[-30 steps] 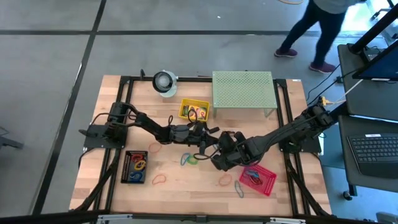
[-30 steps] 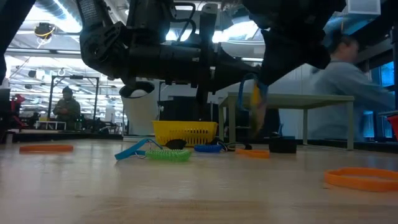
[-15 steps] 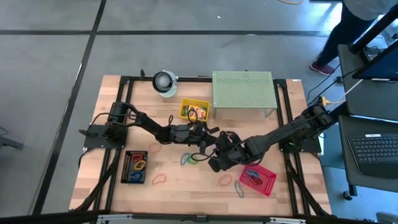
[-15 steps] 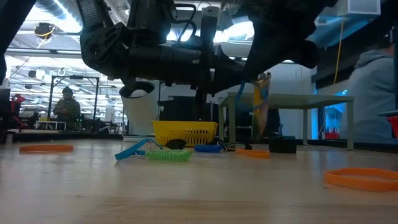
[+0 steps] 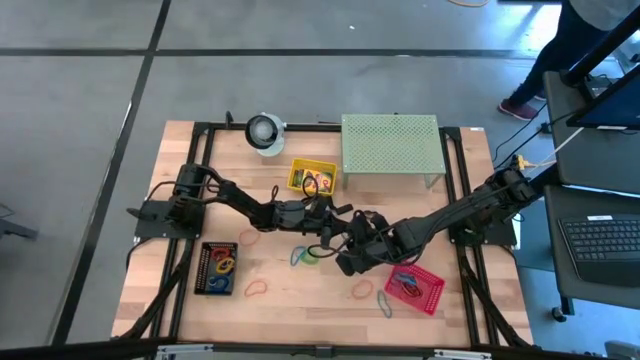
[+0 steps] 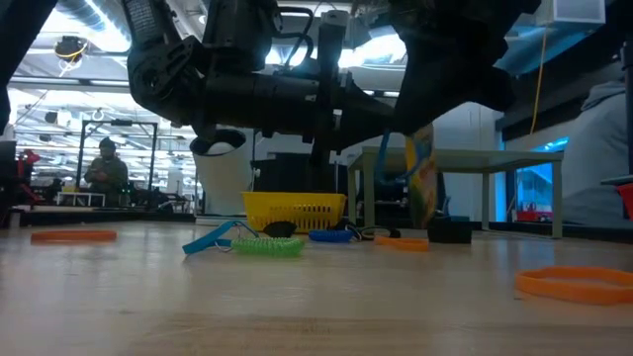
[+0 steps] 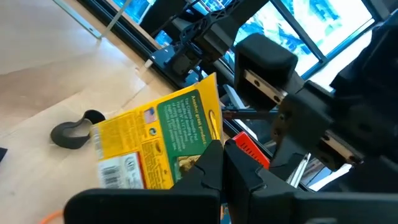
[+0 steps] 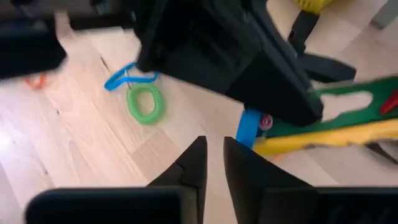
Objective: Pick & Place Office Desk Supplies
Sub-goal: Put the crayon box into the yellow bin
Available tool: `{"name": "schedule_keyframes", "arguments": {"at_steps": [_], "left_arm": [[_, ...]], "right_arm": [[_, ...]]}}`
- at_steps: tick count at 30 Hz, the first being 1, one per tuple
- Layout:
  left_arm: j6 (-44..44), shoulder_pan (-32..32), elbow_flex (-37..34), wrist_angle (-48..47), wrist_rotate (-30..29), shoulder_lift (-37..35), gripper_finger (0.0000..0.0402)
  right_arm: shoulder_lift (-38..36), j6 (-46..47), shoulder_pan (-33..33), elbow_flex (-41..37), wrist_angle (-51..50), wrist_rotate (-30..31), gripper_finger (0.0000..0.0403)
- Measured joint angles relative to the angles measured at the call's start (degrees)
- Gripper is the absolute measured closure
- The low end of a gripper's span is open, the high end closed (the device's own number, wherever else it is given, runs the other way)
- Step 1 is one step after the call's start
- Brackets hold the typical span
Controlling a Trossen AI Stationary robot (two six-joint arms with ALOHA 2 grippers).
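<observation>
Crayon box (image 7: 155,146) | centre of high view, held above bench (image 5: 280,290) | left gripper (image 7: 219,163) clenched on its edge | right gripper (image 8: 211,158) just beside it, fingers slightly parted, holding nothing | green coil band (image 8: 144,103) lower left of grippers

My left pincer (image 7: 222,163) is dark, and the crayon box (image 7: 155,144) in it is yellow with a green panel and a white barcode patch. At nine o'clock of it a black clip (image 7: 76,129) lies on the pale wood-grain worktop (image 5: 300,295). A green coiled band (image 8: 145,103) touches a blue band (image 8: 127,78). The red basket (image 5: 414,288) and yellow basket (image 5: 311,177) are meshed; the stand (image 5: 390,145) is pale green, perforated.
</observation>
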Motion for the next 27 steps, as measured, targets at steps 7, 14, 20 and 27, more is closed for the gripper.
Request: {"name": "schedule_keyframes", "arguments": {"at_steps": [7,14,20,27], "left_arm": [[-1.9,0.0,0.0,0.1,0.7,0.0,0.0400],[-2.6,0.0,0.0,0.1,1.2,0.0,0.0400],[-2.7,0.0,0.0,1.3,1.7,0.1,0.0400],[-3.0,0.0,0.0,1.4,1.7,0.1,0.0400]], "right_arm": [[0.0,1.5,-0.1,0.0,-1.5,0.1,0.0302],[0.4,1.5,-0.4,0.0,-1.8,-0.1,0.0327],[0.4,0.4,-0.5,0.0,-1.8,0.3,0.0395],[0.4,0.5,-0.6,0.0,-1.8,-0.2,0.0400]]}}
